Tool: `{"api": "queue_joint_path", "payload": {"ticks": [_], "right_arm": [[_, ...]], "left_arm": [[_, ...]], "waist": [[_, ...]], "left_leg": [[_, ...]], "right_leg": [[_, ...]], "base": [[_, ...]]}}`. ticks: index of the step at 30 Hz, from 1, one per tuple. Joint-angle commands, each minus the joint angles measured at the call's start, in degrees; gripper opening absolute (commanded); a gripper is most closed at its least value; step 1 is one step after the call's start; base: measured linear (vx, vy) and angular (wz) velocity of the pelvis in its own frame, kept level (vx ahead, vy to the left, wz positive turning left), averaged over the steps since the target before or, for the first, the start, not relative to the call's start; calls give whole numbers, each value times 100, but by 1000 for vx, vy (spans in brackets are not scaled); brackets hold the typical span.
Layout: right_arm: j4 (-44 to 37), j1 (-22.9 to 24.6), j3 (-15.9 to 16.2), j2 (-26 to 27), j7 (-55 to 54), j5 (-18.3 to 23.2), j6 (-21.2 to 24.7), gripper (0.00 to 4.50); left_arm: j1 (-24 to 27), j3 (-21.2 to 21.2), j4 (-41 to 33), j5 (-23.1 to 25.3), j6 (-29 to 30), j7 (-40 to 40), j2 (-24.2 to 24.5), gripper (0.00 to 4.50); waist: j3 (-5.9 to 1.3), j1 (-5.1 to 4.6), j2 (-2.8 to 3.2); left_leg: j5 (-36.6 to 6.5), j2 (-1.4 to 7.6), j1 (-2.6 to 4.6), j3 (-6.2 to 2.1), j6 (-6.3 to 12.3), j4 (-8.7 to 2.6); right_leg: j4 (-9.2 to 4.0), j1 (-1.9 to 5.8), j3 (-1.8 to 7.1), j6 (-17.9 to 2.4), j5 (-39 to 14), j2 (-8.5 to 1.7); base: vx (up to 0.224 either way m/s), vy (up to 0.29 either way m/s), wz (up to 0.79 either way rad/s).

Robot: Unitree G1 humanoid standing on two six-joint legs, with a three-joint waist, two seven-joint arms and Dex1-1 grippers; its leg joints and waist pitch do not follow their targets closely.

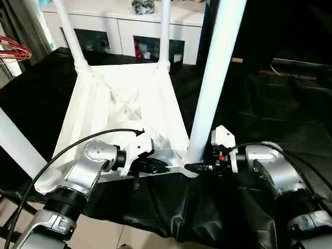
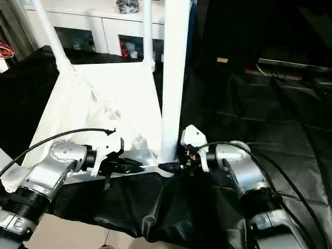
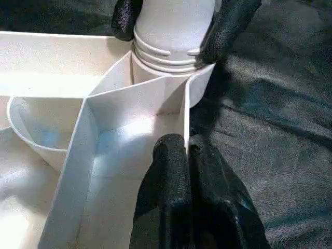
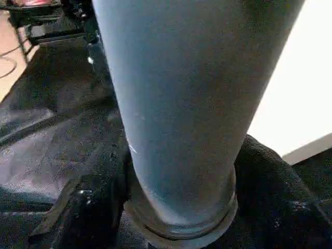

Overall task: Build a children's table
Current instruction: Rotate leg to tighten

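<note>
The tabletop lies upside down on a desk covered with a black cloth. Its ribbed side faces up, and its long side runs away from the robot toward a white cabinet at the back. Legs stand in its corner sockets and point straight up. The near right leg is tall, with its thick end down in the socket at the near right corner. Two far legs rise from the back corners, and one more leg shows at the near left side. The left gripper has its jaws shut tight on a thin rib at the near edge of the tabletop, close to that near right socket. The right gripper reaches in from the right, and its jaws sit on both sides of the near right leg, right at its base above the socket, touching it.
</note>
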Motion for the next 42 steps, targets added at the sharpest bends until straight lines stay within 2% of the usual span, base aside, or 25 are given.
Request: {"api": "queue_joint_path", "payload": {"ticks": [1,3,4,6,7,11,12,13,17,18,19,20,23,24,27,28,29,32,33,37,41,42], "right_arm": [[-39,128,201,306,-246,-46,-9,263],[35,134,150,406,-495,-82,-1,263],[388,70,-21,748,-1435,-259,-91,263],[683,-4,-159,1019,-2200,-394,-170,262],[807,-47,-240,1167,-2583,-422,-126,262],[1165,-236,-387,1768,-3694,-489,-51,262],[1233,-286,-396,1866,-3871,-522,-66,262],[1307,-366,-357,1974,-3928,-551,-104,262],[1437,-514,-304,2169,-3990,-614,-278,262],[1481,-587,-363,2252,-3928,-548,-458,262],[1493,-603,-388,2273,-3893,-511,-492,332],[1502,-633,-429,2277,-3837,-452,-516,332],[1467,-634,-474,2211,-3589,-332,-496,344],[1445,-617,-469,2126,-3465,-303,-507,373],[1335,-541,-392,1818,-3050,-282,-531,394],[1323,-532,-375,1765,-2988,-288,-549,394],[1217,-480,-315,1634,-2710,-255,-534,406],[1107,-429,-270,1489,-2422,-238,-561,406],[944,-363,-216,1303,-1997,-160,-523,406],[510,-199,-36,670,-656,76,-401,406],[407,-167,10,491,-268,123,-336,406],[379,-159,24,439,-146,129,-320,393]], "left_arm": [[-276,157,-95,-53,-253,654,-321,0],[-308,182,-29,10,-234,869,-398,0],[-365,215,74,92,-144,1314,-650,0],[-404,204,129,152,-79,1587,-840,0],[-428,178,158,202,-41,1735,-946,0],[-568,100,364,407,112,2427,-1423,0],[-594,84,407,436,111,2513,-1493,0],[-621,66,442,474,135,2621,-1570,0],[-653,28,495,546,135,2737,-1682,0],[-648,8,495,574,105,2711,-1672,0],[-647,2,495,578,98,2706,-1668,0],[-630,-4,468,562,84,2646,-1637,0],[-579,7,399,546,32,2528,-1551,0],[-551,24,366,518,25,2453,-1499,0],[-432,59,210,347,-37,2103,-1321,0],[-410,64,178,313,-31,2042,-1291,0],[-358,66,102,234,-76,1868,-1211,0],[-304,77,14,152,-53,1692,-1117,0],[-251,82,-61,85,-89,1485,-986,0],[-134,107,-217,-100,-190,789,-530,0],[-95,117,-284,-150,-159,555,-380,0],[-84,129,-303,-160,-156,495,-342,0]], "waist": [[-382,-23,-24],[-364,-39,-31],[-348,-70,-32],[-322,-122,-27],[-346,-168,-56],[-330,-245,-20],[-336,-251,-24],[-341,-243,-8],[-364,-239,-7],[-368,-235,-15],[-372,-233,-18],[-377,-227,-9],[-365,-227,-10],[-363,-229,-6],[-358,-230,-2],[-363,-229,-15],[-365,-232,-13],[-372,-226,-8],[-383,-198,-3],[-383,-160,-7],[-370,-118,-4],[-373,-101,-12]], "left_leg": [[-1151,243,93,-97,283,-384],[-1349,235,112,-106,188,-400],[-1454,234,120,-112,112,-412],[-1656,219,129,-127,11,-424],[-1723,201,131,-159,-70,-429],[-1820,195,146,-158,-47,-428],[-1798,191,123,-166,-33,-433],[-1811,198,140,-161,-11,-427],[-1644,202,102,-148,67,-427],[-1589,202,92,-142,94,-426],[-1575,202,91,-135,111,-421],[-1518,204,89,-138,132,-422],[-1528,206,89,-130,173,-425],[-1553,210,89,-135,167,-431],[-1636,212,94,-135,172,-430],[-1596,213,71,-140,186,-431],[-1561,214,71,-137,195,-430],[-1455,220,81,-124,244,-420],[-1389,224,81,-125,293,-412],[-1239,241,75,-110,410,-408],[-1236,258,86,-96,397,-409],[-1252,257,87,-95,372,-406]], "right_leg": [[-423,282,266,-1340,-1240,-368],[-468,271,264,-1236,-1644,-373],[-497,250,267,-1173,-1893,-380],[-543,231,251,-1074,-2286,-382],[-563,251,237,-907,-2603,-393],[-603,199,247,-867,-2663,-380],[-603,222,234,-837,-2670,-378],[-607,205,245,-836,-2605,-381],[-558,231,256,-957,-2149,-374],[-541,244,257,-1000,-1992,-372],[-535,242,262,-1024,-1937,-377],[-518,255,261,-1069,-1822,-375],[-517,257,260,-1115,-1794,-377],[-522,258,258,-1093,-1869,-377],[-540,251,259,-1057,-1989,-377],[-525,276,255,-1068,-1941,-382],[-521,271,260,-1076,-1896,-381],[-503,262,268,-1159,-1683,-375],[-483,288,263,-1208,-1542,-377],[-439,293,263,-1324,-1221,-356],[-432,278,263,-1386,-1259,-363],[-433,280,265,-1373,-1329,-368]], "base": [[0,0,0],[0,0,0],[0,0,0],[0,0,0],[0,0,0],[0,0,0],[0,0,0],[0,0,0],[0,0,0],[0,0,0],[0,0,0],[0,0,0],[0,0,0],[0,0,0],[0,0,0],[0,0,0],[0,0,0],[0,0,0],[0,0,0],[0,0,0],[0,0,0],[0,0,0]]}}
